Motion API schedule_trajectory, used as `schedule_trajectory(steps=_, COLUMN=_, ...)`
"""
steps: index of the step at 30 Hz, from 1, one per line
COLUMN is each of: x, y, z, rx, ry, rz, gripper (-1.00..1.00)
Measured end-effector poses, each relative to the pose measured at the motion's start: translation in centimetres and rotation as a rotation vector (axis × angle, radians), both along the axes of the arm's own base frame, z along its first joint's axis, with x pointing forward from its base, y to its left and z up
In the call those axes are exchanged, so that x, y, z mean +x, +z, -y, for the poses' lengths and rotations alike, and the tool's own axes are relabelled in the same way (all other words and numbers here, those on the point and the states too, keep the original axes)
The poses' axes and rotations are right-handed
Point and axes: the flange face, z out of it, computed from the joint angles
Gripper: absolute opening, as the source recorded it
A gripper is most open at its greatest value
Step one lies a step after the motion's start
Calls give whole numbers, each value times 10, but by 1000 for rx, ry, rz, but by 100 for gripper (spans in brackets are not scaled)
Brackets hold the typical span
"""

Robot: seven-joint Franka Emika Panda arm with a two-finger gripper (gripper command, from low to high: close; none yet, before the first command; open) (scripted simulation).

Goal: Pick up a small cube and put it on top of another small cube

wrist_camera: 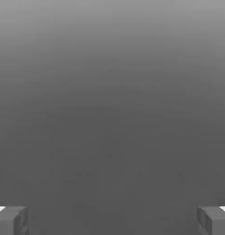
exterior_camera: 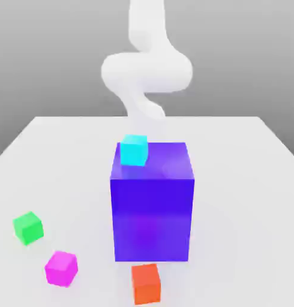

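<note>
Still untouched, the orange cube [exterior_camera: 146, 283] sits at the table's [exterior_camera: 251, 180] near edge, the pink cube [exterior_camera: 60, 268] beside it toward the near-left corner, the green cube [exterior_camera: 27, 228] just behind. A reach there might nudge those close neighbours. Farther back, the cyan cube [exterior_camera: 134, 150] tops the big blue block [exterior_camera: 152, 204], which could catch the white arm [exterior_camera: 146, 72]. The gripper [wrist_camera: 112, 220] gapes fully, empty. No writing anywhere.

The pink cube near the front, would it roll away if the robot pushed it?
Probably not. The pink cube has flat faces and rests flat on the table, so it would likely slide. It looks small, so probably light and easy to lift.
</note>
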Motion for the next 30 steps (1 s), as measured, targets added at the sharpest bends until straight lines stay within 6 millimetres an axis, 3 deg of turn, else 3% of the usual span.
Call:
schedule_trajectory(steps=8, x=-38, y=-4, z=78, rx=-293, ry=240, rz=-41, gripper=0)
schedule_trajectory(steps=15, x=-52, y=-35, z=147, rx=-501, ry=469, rz=-109, gripper=0)
schedule_trajectory(steps=22, x=-46, y=-91, z=208, rx=-672, ry=739, rz=-191, gripper=0)
schedule_trajectory(steps=30, x=-17, y=-183, z=253, rx=-827, ry=1114, rz=-277, gripper=0)
